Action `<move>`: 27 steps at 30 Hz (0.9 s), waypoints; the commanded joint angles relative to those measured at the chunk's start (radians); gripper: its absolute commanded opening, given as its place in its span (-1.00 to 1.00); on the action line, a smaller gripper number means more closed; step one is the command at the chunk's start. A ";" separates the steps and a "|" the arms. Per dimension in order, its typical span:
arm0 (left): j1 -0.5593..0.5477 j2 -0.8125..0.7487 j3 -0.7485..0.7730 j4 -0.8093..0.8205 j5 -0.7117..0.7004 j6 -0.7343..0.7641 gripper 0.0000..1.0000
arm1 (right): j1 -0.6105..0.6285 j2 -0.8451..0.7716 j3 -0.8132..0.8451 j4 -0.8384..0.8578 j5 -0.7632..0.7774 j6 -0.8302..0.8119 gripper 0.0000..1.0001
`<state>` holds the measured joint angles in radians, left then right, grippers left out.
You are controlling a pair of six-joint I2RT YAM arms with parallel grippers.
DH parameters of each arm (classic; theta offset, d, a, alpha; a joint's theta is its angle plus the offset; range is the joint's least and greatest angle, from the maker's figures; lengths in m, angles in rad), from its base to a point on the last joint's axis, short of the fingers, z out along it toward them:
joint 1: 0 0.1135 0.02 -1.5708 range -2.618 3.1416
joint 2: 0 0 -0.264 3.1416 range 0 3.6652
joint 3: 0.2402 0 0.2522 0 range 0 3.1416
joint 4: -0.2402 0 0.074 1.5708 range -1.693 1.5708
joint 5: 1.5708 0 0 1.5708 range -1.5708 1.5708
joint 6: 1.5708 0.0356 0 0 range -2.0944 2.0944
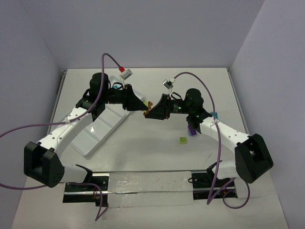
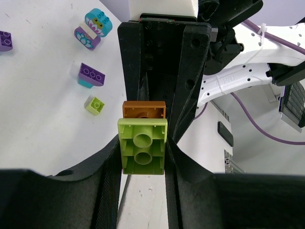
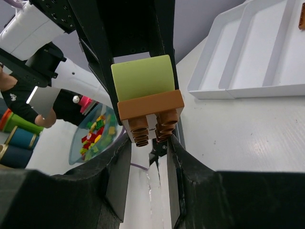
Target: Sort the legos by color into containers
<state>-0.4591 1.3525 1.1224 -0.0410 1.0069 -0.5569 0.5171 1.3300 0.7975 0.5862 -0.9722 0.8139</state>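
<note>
A lime green brick [image 2: 143, 145] and an orange-brown brick [image 2: 144, 109] are stuck together and held in the air between my two grippers. My left gripper [image 2: 143, 164] is shut on the lime green brick. My right gripper [image 3: 148, 152] is shut on the orange-brown brick [image 3: 150, 107], with the lime green brick [image 3: 142, 76] beyond it. In the top view the left gripper [image 1: 139, 105] and the right gripper [image 1: 151, 110] meet nose to nose above mid-table. The white tray [image 1: 102, 126] lies left of them. One orange-brown brick [image 3: 301, 19] lies in a far compartment of the tray [image 3: 248, 57].
Loose bricks lie on the table right of centre: a small lime green one [image 1: 183, 140], a purple one [image 1: 191, 130] and a teal one [image 1: 214, 115]. The left wrist view shows the lime one [image 2: 95, 105], a purple-on-teal pair [image 2: 90, 75] and two printed bricks [image 2: 93, 28].
</note>
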 commanded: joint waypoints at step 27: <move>0.220 -0.104 0.008 -0.359 -0.544 0.041 -1.00 | -0.049 -0.174 0.006 -0.543 0.371 -0.395 -1.00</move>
<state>-0.2851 1.2557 1.1235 -0.2570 0.7748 -0.4782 0.4822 1.2105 0.7715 0.1617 -0.7106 0.5198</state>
